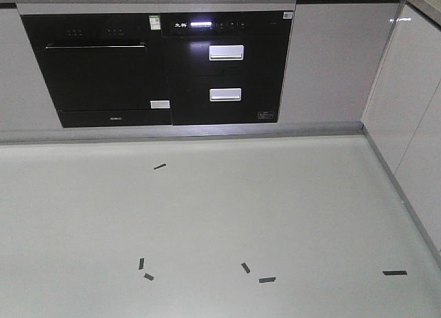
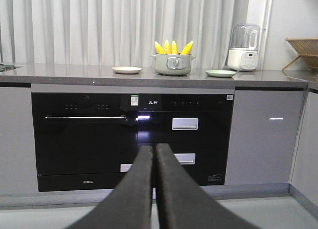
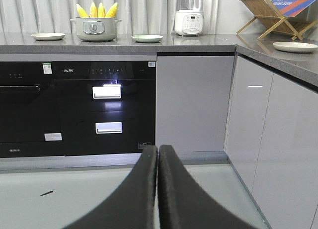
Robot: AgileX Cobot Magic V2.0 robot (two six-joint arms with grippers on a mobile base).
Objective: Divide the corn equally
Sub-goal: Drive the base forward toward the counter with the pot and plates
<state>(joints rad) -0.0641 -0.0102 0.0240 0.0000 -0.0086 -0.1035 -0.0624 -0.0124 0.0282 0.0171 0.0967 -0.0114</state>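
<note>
While both wrist cameras look across the floor at the kitchen units, the corn (image 2: 173,46) is up on the counter (image 2: 59,70) — four yellow cobs standing upright in a grey-green pot (image 2: 172,65), tips up and fanned a little apart; a cream plate (image 2: 126,69) lies just left of the pot and a green plate (image 2: 220,73) lies to its right, both apart from it; a blender (image 2: 243,47) stands beyond the green plate. The left gripper (image 2: 153,147) is low and well short of the counter, its dark fingers nearly closed with a narrow slit between them, pointing at the black oven (image 2: 84,139); the right gripper (image 3: 158,148) is likewise nearly closed, aimed at the grey cabinet (image 3: 194,105) beside the oven. From the right wrist a third plate (image 3: 295,46) shows on the side counter — near a wooden rack (image 3: 268,15). The front view shows pale floor (image 1: 207,221) with short dark tape marks (image 1: 160,166).
</note>
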